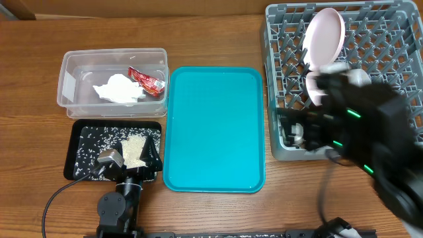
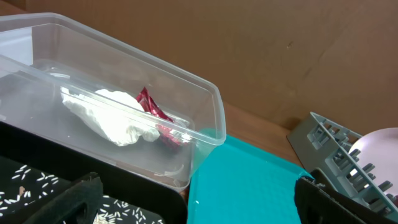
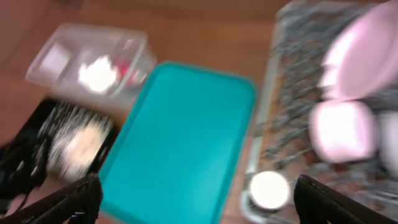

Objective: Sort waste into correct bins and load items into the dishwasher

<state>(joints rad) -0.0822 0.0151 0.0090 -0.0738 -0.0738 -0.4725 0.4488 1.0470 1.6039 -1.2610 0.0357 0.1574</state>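
Note:
The clear tub (image 1: 69, 73) holds the white napkin (image 1: 119, 89) and the red wrapper (image 1: 147, 80); both also show in the left wrist view (image 2: 115, 121). The black tray (image 1: 76, 155) holds rice grains (image 1: 134, 151). The grey dish rack (image 1: 390, 33) holds the upright pink plate (image 1: 324, 36) and a pink bowl (image 3: 345, 127), with a grey-white bowl (image 1: 360, 76) beside it. My left gripper (image 1: 135, 162) (image 2: 199, 205) is open and empty over the black tray's near right corner. My right gripper (image 1: 297, 132) (image 3: 199, 202) is open and empty above the rack's front left corner. The chopsticks are out of view.
A large teal tray (image 1: 211, 129) lies between the bins and the rack. A small round white thing (image 3: 268, 190) sits in the rack's front left corner. The right wrist view is blurred. Wooden table all round.

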